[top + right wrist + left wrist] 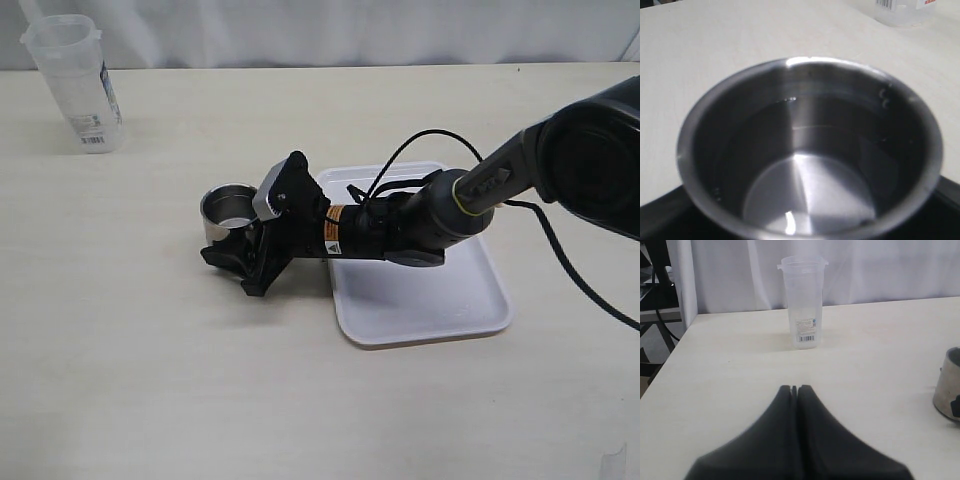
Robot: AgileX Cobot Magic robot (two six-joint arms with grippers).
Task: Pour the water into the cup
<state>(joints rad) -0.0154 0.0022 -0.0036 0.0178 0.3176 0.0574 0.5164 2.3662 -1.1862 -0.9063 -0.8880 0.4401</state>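
Observation:
The steel cup (228, 210) stands on the table left of the tray. It fills the right wrist view (810, 80), and the water (810, 165) in it shows as a faint glint over the shiny bottom. My right gripper (232, 250) reaches across from the right and is closed around the cup's lower sides. Its black fingers (660, 215) show at both sides of the cup. My left gripper (795, 388) is shut and empty, well above the table. The cup's side (946, 390) shows at the edge of the left wrist view.
A tall translucent plastic container with a white label (72, 80) stands at the far left; it also shows in the left wrist view (802, 302). A white tray (430, 290) lies under the right arm. A black cable (570, 270) hangs from that arm.

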